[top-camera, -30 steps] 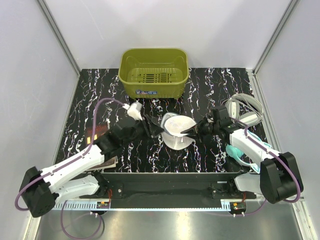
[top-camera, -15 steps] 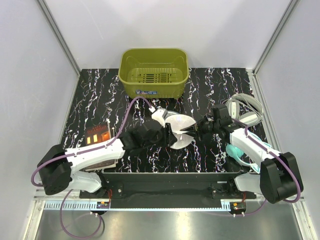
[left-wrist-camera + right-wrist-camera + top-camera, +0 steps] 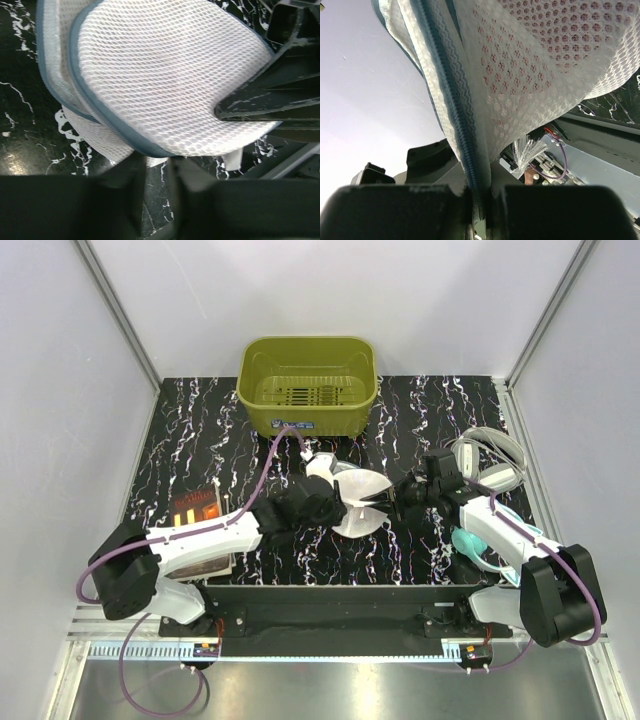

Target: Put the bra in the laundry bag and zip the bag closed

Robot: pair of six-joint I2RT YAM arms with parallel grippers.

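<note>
White-walled booth, black marbled surface (image 3: 200, 430), olive-green basket (image 3: 262, 410) at the back. The laundry bag (image 3: 362, 502) sits mid-surface, tilted up between the two arms.

Change over the last second: the left arm swings in from the left side. The left claw (image 3: 338, 504) was off by the bag's far-left edge and is now right at its left rim, jaws narrower than before. The right claw (image 3: 392, 502) hasn't budged and is clenched on the zipper rim at the bag's right side. In the right wrist view the teal zipper tape runs straight down between its fingers (image 3: 435, 210).

Meaning for the task: stuffing looks done. A reddish tint shows through the mesh, likely the bra (image 3: 545, 55) inside the bag. So this reads as setup for zipping, with the right claw anchoring and the left going for the rim or the pull.

Hard to make out:
- Left claw state: in the left wrist view the bag's trimmed edge (image 3: 150, 150) meets a thin gap between the dark fingers, and I can't tell if it's pinched or just touching.
- The zipper pull isn't visible in any view.
- How much of the zip is open is unclear, since two trim lines show on the left but the seam is cut off.
- The bra's shape and straps are hidden, with only colour showing.
</note>
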